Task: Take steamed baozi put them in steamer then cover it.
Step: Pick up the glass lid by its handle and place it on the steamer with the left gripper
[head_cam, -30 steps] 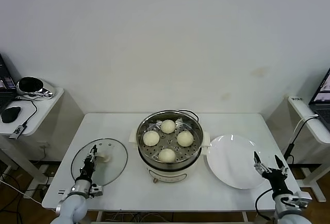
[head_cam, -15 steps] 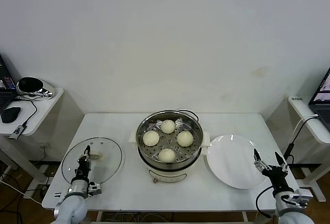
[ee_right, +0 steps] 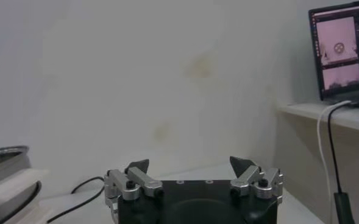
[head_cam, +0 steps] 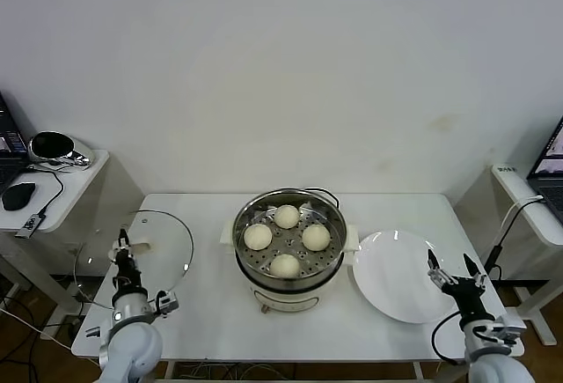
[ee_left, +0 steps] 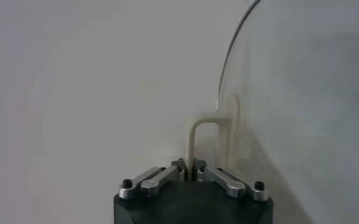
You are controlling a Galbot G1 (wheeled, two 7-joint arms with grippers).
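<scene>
Left gripper (head_cam: 122, 248), at the table's left edge, is clamped on the cream-white rectangular handle (ee_left: 199, 137) of the round clear glass cover (head_cam: 134, 260) with metal rim; the cover is lifted and tilted, clear of the white table (head_cam: 202, 308). Centre: round shiny stainless-steel steamer (head_cam: 289, 284) with cream-white base stands on the table, uncovered. Four smooth cream-white steamed baozi (head_cam: 285, 264) sit on its perforated tray. Just right of the steamer lies a flat white plate (head_cam: 394, 276). Right gripper (head_cam: 456, 272) hovers at the plate's right edge, fingers spread wide, holding nothing.
</scene>
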